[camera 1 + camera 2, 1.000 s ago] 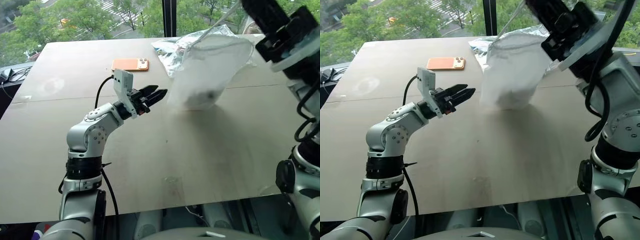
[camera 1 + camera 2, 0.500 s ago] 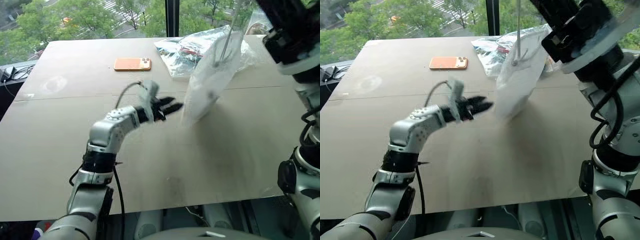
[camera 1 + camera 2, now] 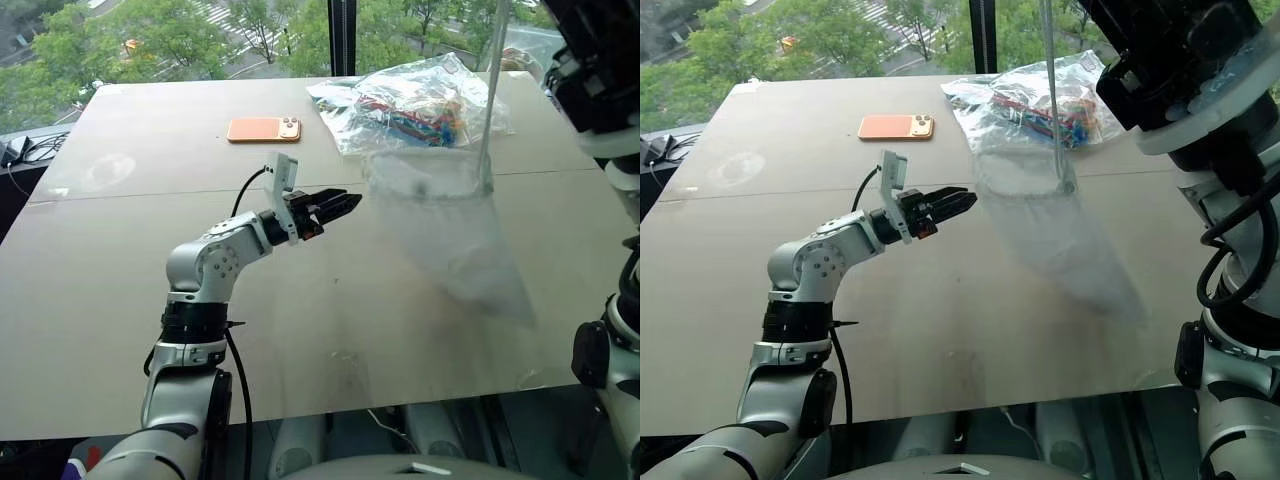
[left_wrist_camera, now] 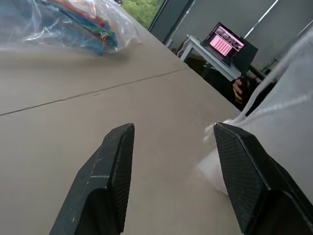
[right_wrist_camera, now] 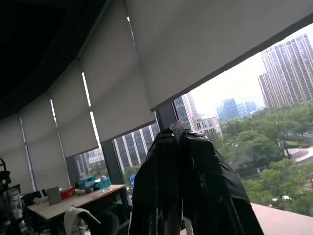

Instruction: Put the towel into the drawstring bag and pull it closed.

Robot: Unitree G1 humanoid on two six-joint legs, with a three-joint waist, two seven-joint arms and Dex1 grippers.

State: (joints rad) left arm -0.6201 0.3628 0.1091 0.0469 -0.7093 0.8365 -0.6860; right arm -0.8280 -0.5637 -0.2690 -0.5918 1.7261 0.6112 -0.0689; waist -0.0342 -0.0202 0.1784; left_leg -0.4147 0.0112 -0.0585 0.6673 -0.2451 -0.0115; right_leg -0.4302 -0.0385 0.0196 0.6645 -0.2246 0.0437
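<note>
The drawstring bag [image 3: 440, 230], thin translucent white, hangs slanted over the table by its white cord [image 3: 488, 90]. Its mouth faces my left gripper and its lower end trails toward the near right. A whiter mass shows through the lower end; I cannot tell whether it is the towel. The cord runs up out of the head views' top beside my raised right arm [image 3: 1180, 60]. My right gripper [image 5: 177, 134] is shut, with a bit of white cord at its tips. My left gripper [image 3: 340, 203] is open and holds nothing, just left of the bag's mouth; the bag [image 4: 293, 98] lies beside one of its fingers.
An orange phone [image 3: 262, 129] lies at the far middle of the table. A clear plastic bag of colourful items [image 3: 420, 105] sits behind the drawstring bag. The table's near edge [image 3: 300, 420] runs across the front. A desk with a laptop [image 4: 227, 41] stands beyond.
The bag has swung from beside my left gripper out toward the near right, its lower end now trailing. The left gripper has shifted slightly right and stays open.
</note>
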